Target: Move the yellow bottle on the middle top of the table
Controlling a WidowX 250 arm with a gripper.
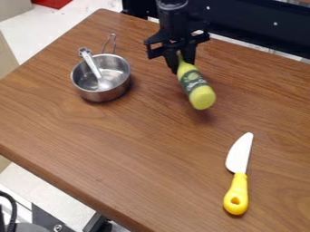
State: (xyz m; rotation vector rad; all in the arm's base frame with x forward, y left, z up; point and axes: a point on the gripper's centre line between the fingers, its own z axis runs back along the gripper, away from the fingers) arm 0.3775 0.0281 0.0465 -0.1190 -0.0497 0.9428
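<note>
Bottle aloft, tilted
In the camera view, the gripper pinches the yellow bottle by its neck, upper centre of the frame, above the wooden table; lowered at this slant, its base edge could catch and topple it.

A small metal saucepan sits upright at the upper left, its wire handle pointing away from the camera. Inside leans a metal spoon, handle over the rim. At the lower right lies a yellow-handled knife, white blade pointing up the view.
</note>
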